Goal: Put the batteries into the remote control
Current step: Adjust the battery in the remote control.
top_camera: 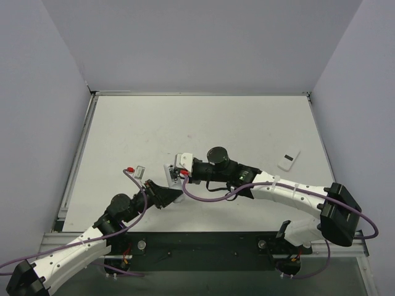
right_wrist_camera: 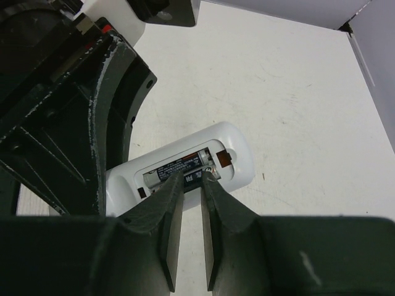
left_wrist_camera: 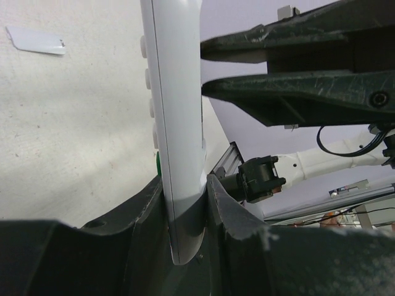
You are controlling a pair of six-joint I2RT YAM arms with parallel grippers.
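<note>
So the left hand (left_wrist_camera: 185, 203) is clamped on the remote control (right_wrist_camera: 234, 145), holding it off the tabletop (top_camera: 185, 123) mid-scene with its open back facing the right hand (right_wrist_camera: 192, 179), I'd guess for access. The right hand is nearly closed, tips at the bay, nothing visibly pinched. Count: one remote control, one battery (right_wrist_camera: 179, 168) seated, second not spotted, one cover (top_camera: 289, 160) far right.

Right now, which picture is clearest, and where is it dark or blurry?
Top external: evenly lit, sharp, only faint shadows. Left wrist: the remote control looms close, with the left gripper dark below. Right wrist: the battery is crisp; the right gripper is a dark foreground.
</note>
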